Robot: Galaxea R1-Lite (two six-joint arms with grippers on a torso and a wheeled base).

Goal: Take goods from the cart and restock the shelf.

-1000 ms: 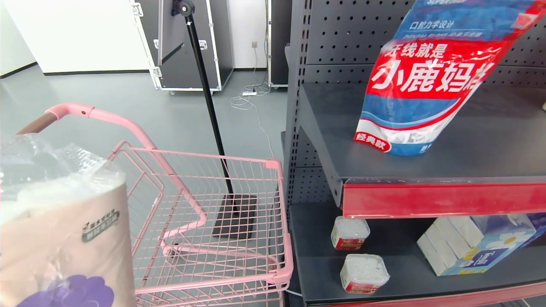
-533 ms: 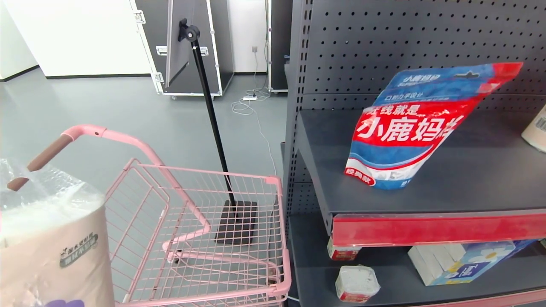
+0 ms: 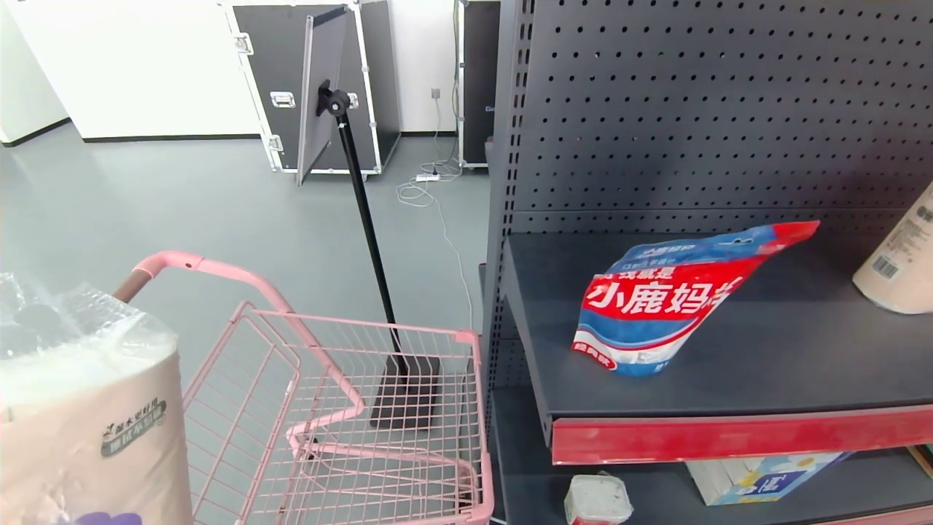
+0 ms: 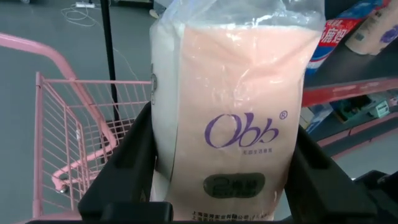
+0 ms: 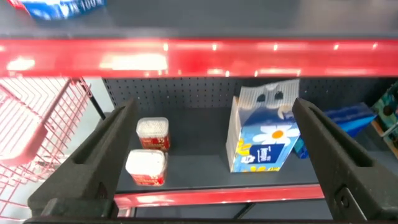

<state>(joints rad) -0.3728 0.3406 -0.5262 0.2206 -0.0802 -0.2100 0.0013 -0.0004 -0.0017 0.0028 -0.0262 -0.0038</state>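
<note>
My left gripper [image 4: 221, 171] clamps a tall pack of toilet rolls in peach and clear plastic wrap [image 3: 87, 430], with a finger pressed to each side. The pack stands upright, long axis vertical and crinkled clear end up, beside the pink wire cart [image 3: 466, 343] and left of the grey metal shelf [image 3: 787, 364]. My right gripper [image 5: 211, 155] gapes wide and holds nothing. Over the last second my body has risen, lifting my head camera and the pack together.
</note>
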